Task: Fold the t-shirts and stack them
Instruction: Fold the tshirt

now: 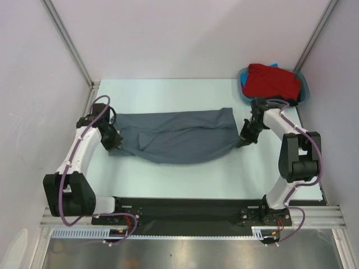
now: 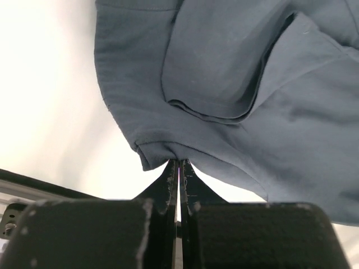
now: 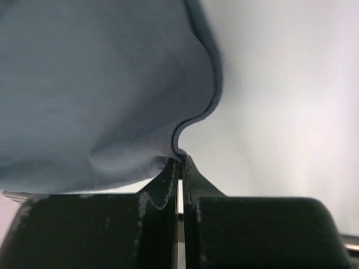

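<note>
Both pairs of jaws are pinched tight on the same garment, one at each end. Left jaws, seen from the left wrist, are closed with only a hairline slit between them, and the hem at the left end of the slate-grey t-shirt (image 1: 176, 134) is caught at their tips. Right jaws look the same from the right wrist: closed to a sliver, with a curled edge of the grey cloth gripped right at the tips.

From overhead, the grey t-shirt lies stretched left to right across the middle of the pale surface (image 1: 168, 176), between the two arms. It is not flat. A fold runs along its upper part, a looser flap sits near the left end, and the right end stays broad, with the right jaws holding its near corner. The gripped ends are raised off the surface.

The left arm (image 1: 78, 151) reaches in from the left side and the right arm (image 1: 291, 140) bends in from the right.

The red t-shirt (image 1: 272, 80) is bunched in a teal tub (image 1: 306, 89) at the far right corner, well apart from the grey one. A bit of blue cloth (image 1: 274, 65) shows at its far edge.
</note>
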### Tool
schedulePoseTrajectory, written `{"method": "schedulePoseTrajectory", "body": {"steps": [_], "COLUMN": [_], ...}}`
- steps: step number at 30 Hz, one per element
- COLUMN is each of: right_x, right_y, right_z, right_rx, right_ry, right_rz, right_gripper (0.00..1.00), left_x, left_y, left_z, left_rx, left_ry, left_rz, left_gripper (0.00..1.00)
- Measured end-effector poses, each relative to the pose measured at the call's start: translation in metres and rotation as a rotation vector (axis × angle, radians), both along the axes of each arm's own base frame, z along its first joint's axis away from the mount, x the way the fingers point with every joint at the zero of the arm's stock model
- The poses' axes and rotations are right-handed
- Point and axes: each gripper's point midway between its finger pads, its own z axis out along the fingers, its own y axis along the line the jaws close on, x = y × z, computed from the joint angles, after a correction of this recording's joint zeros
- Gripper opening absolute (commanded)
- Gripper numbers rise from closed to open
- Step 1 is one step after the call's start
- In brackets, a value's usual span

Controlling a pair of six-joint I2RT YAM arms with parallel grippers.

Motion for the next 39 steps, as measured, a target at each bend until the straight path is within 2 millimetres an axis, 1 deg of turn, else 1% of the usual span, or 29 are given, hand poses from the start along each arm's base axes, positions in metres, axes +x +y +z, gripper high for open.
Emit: {"method": "schedulePoseTrajectory", "body": {"steps": [2,4,6,11,15,21,22,23,24,25,26,27,28,29,31,32,34,36,39], "right_x": [0.019,0.033,0.041,0.062,0.086,0.124,0.129,0.134,0.139,0.144,0.147,0.152,0.155,0.16,0.168,0.171,0.179,0.182,0.191], "right_y": [0.003,0.006,0.008,0.012,0.013,0.012,0.011,0.01,0.01,0.01,0.01,0.009,0.009,0.009,0.007,0.007,0.005,0.005,0.004], "right_z": [0.012,0.018,0.018,0.009,0.005,0.005,0.005,0.003,0.002,0.001,-0.001,-0.004,-0.005,-0.007,-0.008,-0.007,-0.003,0.004,0.019], "right_rx": [0.015,0.029,0.036,0.048,0.05,0.054,0.054,0.054,0.055,0.054,0.054,0.053,0.053,0.051,0.049,0.046,0.045,0.042,0.03], "right_ry": [-0.046,-0.068,-0.07,-0.044,-0.052,-0.088,-0.094,-0.097,-0.101,-0.102,-0.101,-0.1,-0.101,-0.103,-0.109,-0.112,-0.132,-0.144,-0.183], "right_rz": [0.012,0.022,0.03,0.047,0.057,0.055,0.053,0.051,0.049,0.047,0.045,0.043,0.042,0.043,0.039,0.035,0.032,0.031,0.034], "right_gripper": [0.0,0.0,0.0,0.0,0.0,0.0,0.0,0.03,0.08,0.15,0.28,0.31,0.32,0.34,0.35,0.36,0.36,0.37,0.39], "left_x": [0.005,0.01,0.013,0.024,0.05,0.106,0.113,0.117,0.122,0.127,0.129,0.131,0.133,0.134,0.135,0.134,0.133,0.133,0.136], "left_y": [0.0,-0.002,-0.004,-0.007,-0.005,0.001,0.002,0.003,0.005,0.006,0.007,0.007,0.008,0.009,0.01,0.01,0.013,0.015,0.017], "left_z": [0.003,0.001,-0.005,-0.022,-0.026,-0.019,-0.02,-0.022,-0.024,-0.028,-0.031,-0.036,-0.042,-0.048,-0.06,-0.065,-0.072,-0.074,-0.069], "left_rx": [-0.003,-0.012,-0.023,-0.045,-0.046,-0.038,-0.037,-0.036,-0.035,-0.036,-0.038,-0.04,-0.046,-0.048,-0.05,-0.05,-0.04,-0.029,-0.016], "left_ry": [0.007,0.028,0.059,0.136,0.146,0.094,0.091,0.094,0.096,0.102,0.109,0.121,0.136,0.15,0.18,0.195,0.214,0.22,0.205], "left_rz": [-0.006,-0.011,-0.014,-0.029,-0.038,-0.055,-0.058,-0.057,-0.061,-0.06,-0.061,-0.062,-0.062,-0.061,-0.061,-0.062,-0.06,-0.059,-0.065], "left_gripper": [0.02,0.03,0.04,0.03,0.03,0.03,0.04,0.06,0.11,0.22,0.25,0.26,0.32,0.44,0.47,0.48,0.49,0.49,0.5]}}
